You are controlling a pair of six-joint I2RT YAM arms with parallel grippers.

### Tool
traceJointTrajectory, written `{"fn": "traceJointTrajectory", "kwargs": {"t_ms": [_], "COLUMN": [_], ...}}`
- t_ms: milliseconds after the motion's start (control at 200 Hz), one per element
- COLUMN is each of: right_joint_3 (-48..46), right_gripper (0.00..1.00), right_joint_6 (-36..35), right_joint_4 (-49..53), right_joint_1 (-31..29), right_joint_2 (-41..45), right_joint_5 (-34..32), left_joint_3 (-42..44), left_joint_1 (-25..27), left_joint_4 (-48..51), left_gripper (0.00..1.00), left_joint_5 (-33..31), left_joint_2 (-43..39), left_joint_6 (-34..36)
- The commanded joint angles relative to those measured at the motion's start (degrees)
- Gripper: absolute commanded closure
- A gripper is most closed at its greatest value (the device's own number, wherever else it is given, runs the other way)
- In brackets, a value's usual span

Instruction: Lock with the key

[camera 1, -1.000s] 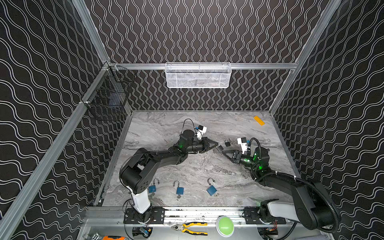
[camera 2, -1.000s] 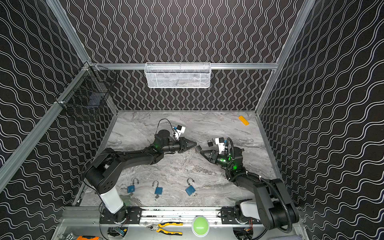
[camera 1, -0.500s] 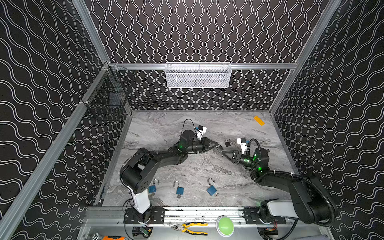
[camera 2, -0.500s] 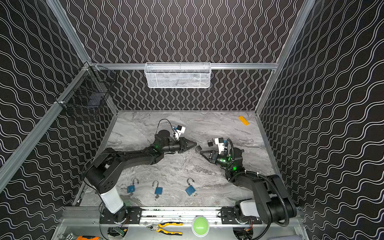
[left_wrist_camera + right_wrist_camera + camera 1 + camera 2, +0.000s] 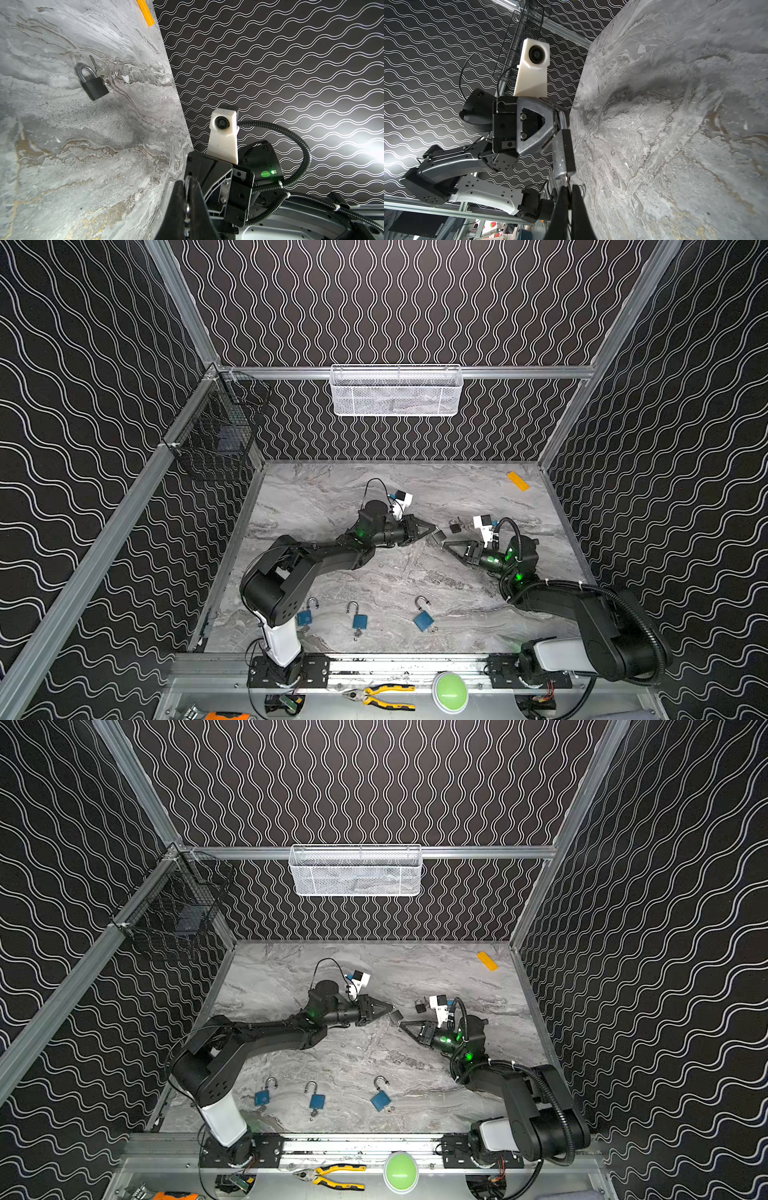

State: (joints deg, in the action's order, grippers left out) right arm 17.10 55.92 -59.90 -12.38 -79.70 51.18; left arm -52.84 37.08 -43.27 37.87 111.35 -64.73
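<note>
**Left gripper**: the jaws are clenched on the shackle of the black padlock. The padlock is held clear of the marble tabletop, near its middle, with the body pointing away from the fingertips. In the left wrist view the shackle is seen as a thin metal loop pinched between the two dark fingers.

**Right gripper**: the jaws are closed on the key at the keyhole end of the padlock body. A key ring is seen just beside the fingertips. How far the key is seated in the lock cannot be told. In both top views the two grippers are seen meeting tip to tip, with the padlock between them.

**Second black padlock**: it is laid flat on the tabletop with its shackle closed and a loose key just beside it. In both top views it is seen near the right gripper, on the side toward the back wall.

**Other items:**
- Three blue padlocks are set in a row near the front edge, well apart from the grippers.
- An orange block is noted in the far right corner.
- A white mesh basket is hung on the back rail.
- A black wire basket is hung on the left rail.
- Pliers and a green button are seen on the front frame.
</note>
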Motion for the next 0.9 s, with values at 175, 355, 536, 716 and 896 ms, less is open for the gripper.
{"fn": "traceJointTrajectory", "kwargs": {"t_ms": [175,355,536,716,896], "right_joint_3": [-1.61,-3.58,-5.21,-6.64,-7.02], "right_gripper": [1.00,1.00,1.00,1.00,1.00], "right_joint_6": [-0.03,1.24,2.03,3.41,4.72], "right_joint_4": [-3.29,-5.57,-6.54,-9.17,-11.44], "right_joint_1": [-0.01,-0.01,0.19,0.44,0.80], "right_joint_2": [0.16,0.36,1.61,2.36,2.14], "right_joint_5": [-0.13,-0.29,-0.13,0.34,1.02], "left_joint_3": [-1.21,-1.66,-0.93,0.05,0.93], "left_joint_1": [-0.69,-0.87,-1.51,-1.66,-2.15], "left_joint_4": [-7.10,-8.56,-10.54,-14.85,-17.11], "left_gripper": [1.00,1.00,1.00,1.00,1.00], "left_joint_5": [1.32,0.88,0.89,1.06,0.71], "left_joint_2": [1.14,1.19,1.40,2.42,3.17], "left_joint_6": [-1.65,-1.46,-1.51,-2.48,-3.44]}}
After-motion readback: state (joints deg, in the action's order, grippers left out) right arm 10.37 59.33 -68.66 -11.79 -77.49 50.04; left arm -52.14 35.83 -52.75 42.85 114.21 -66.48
